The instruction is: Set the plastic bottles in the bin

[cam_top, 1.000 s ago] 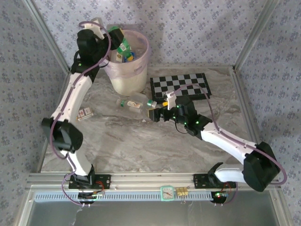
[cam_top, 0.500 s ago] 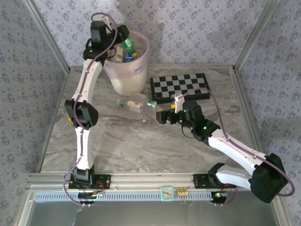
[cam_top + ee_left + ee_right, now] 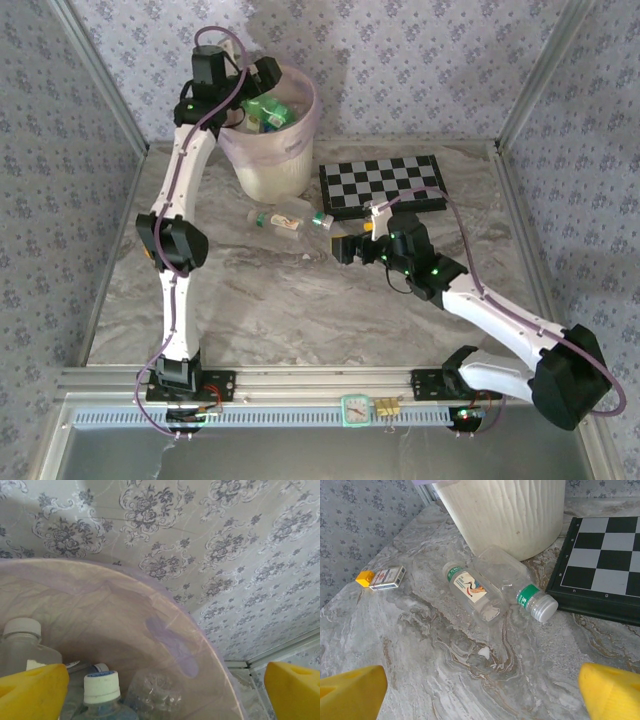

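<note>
Marble table (image 3: 300,320) fills the top view; the bin (image 3: 265,172), upper left, is partly filled. Over its rim the left gripper (image 3: 165,685) stands apart and empty. Two plastic bottles (image 3: 472,592) lie just ahead of the right gripper (image 3: 480,695), also apart. They slant upper left to lower right in its wrist view, and this arm is nearer.

Little legible. Black-and-white chessboard (image 3: 600,555), right side of right wrist frame: tiny letters on its dark near border, prob. "h" and "g", not certain. Clear plastic bottle w/ white label (image 3: 470,590), frame centre: red-and-blue picture on label, txt too small to read. Second clear bottle w/ green band (image 3: 522,587), touching it: band print unreadable. Small yellow-and-white carton (image 3: 382,577), left: print blurred. Small teal clock (image 3: 355,408), bottom centre of top view: dial too small.
</note>
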Robot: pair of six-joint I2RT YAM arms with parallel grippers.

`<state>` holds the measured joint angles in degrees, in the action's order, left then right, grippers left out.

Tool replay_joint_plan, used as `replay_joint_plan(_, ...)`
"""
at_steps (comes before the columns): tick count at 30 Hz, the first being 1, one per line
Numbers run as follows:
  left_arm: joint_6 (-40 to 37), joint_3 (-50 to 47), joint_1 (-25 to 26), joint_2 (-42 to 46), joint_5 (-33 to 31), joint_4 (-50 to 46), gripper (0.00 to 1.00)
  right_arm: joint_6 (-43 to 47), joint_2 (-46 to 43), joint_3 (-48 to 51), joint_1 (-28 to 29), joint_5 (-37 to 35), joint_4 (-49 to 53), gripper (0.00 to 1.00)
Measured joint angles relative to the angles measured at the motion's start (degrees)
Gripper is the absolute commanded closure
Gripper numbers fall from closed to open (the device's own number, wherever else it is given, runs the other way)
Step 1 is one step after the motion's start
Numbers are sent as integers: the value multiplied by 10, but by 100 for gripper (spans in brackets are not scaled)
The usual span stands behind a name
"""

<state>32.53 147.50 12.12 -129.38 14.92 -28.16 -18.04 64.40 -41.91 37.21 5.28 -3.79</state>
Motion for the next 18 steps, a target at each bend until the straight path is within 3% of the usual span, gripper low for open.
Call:
replay_joint_plan(5,-26,-141,6,118,-17,7,0,1,24,0,0,0,-4,0)
replay_joint_plan(12,-38,-480,9,361,-71,136,0,28,98,-36,-3,6,22,0)
replay_joint_plan(18,-30,-666,-2,477,-100,210,0,52,196,-115,-8,34,34,0)
